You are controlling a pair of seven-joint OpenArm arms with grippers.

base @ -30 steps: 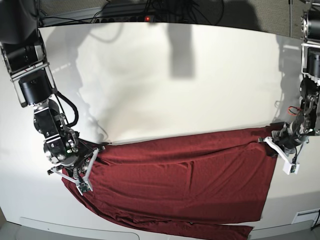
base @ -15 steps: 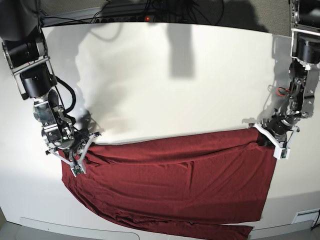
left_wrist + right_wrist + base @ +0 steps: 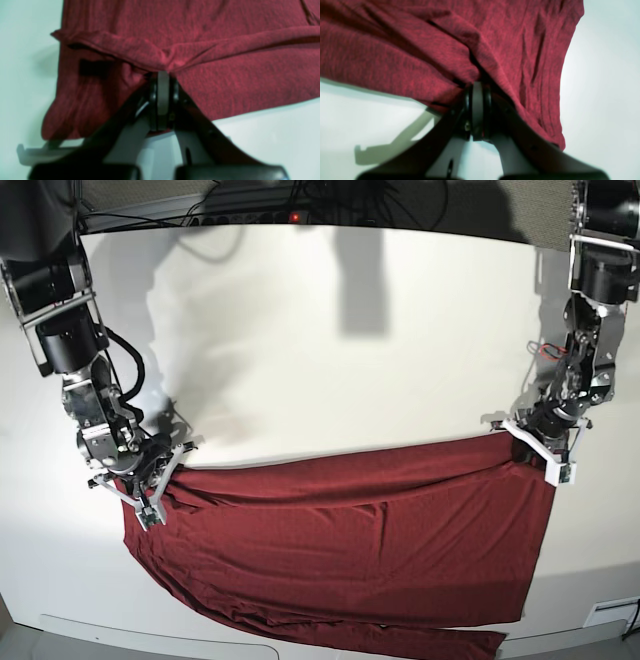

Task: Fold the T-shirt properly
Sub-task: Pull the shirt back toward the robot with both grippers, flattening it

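No text, label, brand, number or sign could be read anywhere, neither on the T-shirt (image 3: pixel 340 540) nor on the tabletop (image 3: pixel 330 340).

Dark red, plain knit T-shirt (image 3: pixel 350 550), unpatterned, faintly heathered in the wrist views. Flat white tabletop (image 3: pixel 330 340), unmarked, crossed by grey shadows. Black-and-grey metal arms; left gripper (image 3: pixel 541 448) and right gripper (image 3: pixel 146 485) black with pale grey fingers.

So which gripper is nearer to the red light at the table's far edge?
Neither clearly. The red light sits about midway: the right gripper and left gripper pinch opposite T-shirt corners.
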